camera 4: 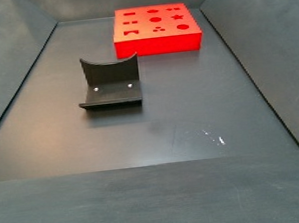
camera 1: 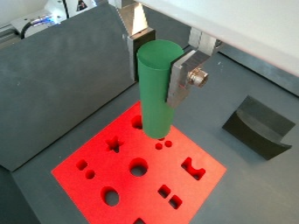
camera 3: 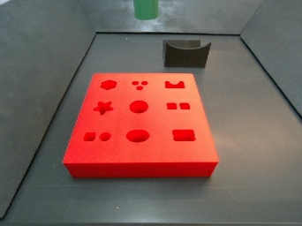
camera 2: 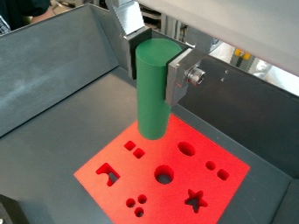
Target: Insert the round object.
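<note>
The gripper is clamping the green peg upright, high above the red block. Next, by my judgement: aligning it over a round hole and lowering.

Dark grey floor, red block, dark U-shaped block, well apart

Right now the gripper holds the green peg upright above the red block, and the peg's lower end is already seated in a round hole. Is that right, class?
Not quite. The gripper does hold the green peg upright above the red block, but the peg is not seated: in a side view its lower end hangs well clear of the block, and the round holes stand empty.
</note>
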You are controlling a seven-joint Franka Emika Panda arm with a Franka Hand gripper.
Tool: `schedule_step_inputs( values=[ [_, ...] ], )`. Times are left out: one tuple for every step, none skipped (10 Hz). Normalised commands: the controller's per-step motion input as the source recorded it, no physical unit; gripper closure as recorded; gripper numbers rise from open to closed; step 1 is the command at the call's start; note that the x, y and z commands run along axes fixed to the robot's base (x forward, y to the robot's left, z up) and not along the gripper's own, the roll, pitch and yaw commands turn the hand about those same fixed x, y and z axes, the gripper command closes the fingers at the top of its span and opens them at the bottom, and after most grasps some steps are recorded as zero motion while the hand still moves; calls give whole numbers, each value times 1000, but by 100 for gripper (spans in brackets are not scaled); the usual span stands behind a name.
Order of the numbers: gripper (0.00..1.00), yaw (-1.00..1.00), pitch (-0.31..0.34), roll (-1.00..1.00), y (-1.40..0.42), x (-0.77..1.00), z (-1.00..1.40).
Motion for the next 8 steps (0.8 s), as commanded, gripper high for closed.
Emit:
schedule_step_inputs(
  values=[
    [100, -17, 141, 186, -63, 526, -460],
    [100, -166, 247, 244, -80, 666, -566],
    [100, -240, 261, 197, -63, 583, -560],
    [100, -274, 244, 150, -69, 566, -517],
    [100, -266, 231, 124, -86, 583, -497],
    [100, -271, 223, 69, -103, 583, -434],
    [100, -306, 206, -6, -46, 597, -323],
    [100, -360, 166, -76, -29, 589, -337]
  ],
)
